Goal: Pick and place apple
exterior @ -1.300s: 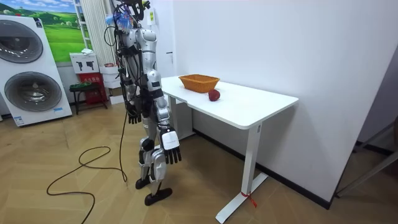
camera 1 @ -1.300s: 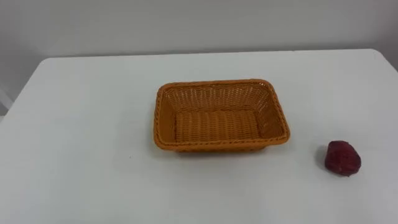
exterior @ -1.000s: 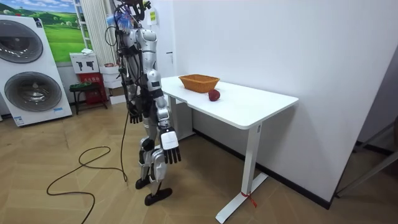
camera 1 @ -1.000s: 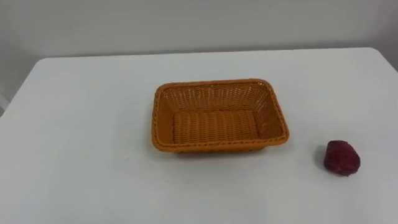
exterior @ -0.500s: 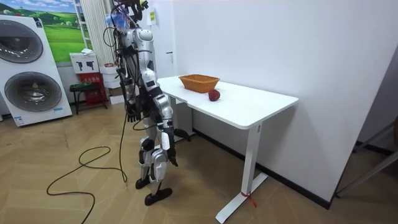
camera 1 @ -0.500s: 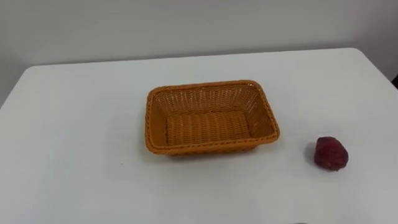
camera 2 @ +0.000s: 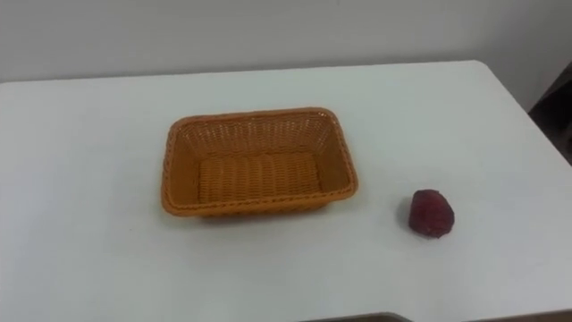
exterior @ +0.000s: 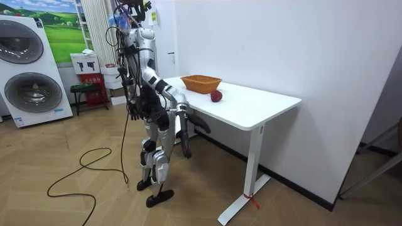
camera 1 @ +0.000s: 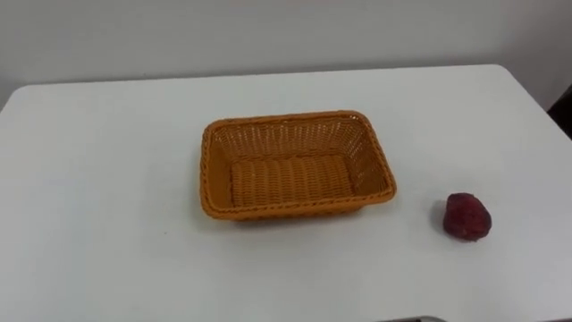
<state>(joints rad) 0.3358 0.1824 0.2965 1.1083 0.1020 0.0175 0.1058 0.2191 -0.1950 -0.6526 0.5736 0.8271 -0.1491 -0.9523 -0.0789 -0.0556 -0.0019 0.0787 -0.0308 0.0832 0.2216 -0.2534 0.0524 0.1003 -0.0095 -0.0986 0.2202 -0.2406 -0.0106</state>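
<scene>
One rectangular woven orange basket (camera 1: 295, 165) on smooth white table (camera 1: 107, 179); lumpy dark-red apple (camera 1: 467, 216) nearby; left hand (exterior: 134, 115), right hand (exterior: 200, 124): fingers indiscernible.

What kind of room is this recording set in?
Probably a home-style laundry or utility room, perhaps set up for testing. At the room view's left are front-loading washing machines. There is also a wood floor, and a white table stands against the wall.
</scene>
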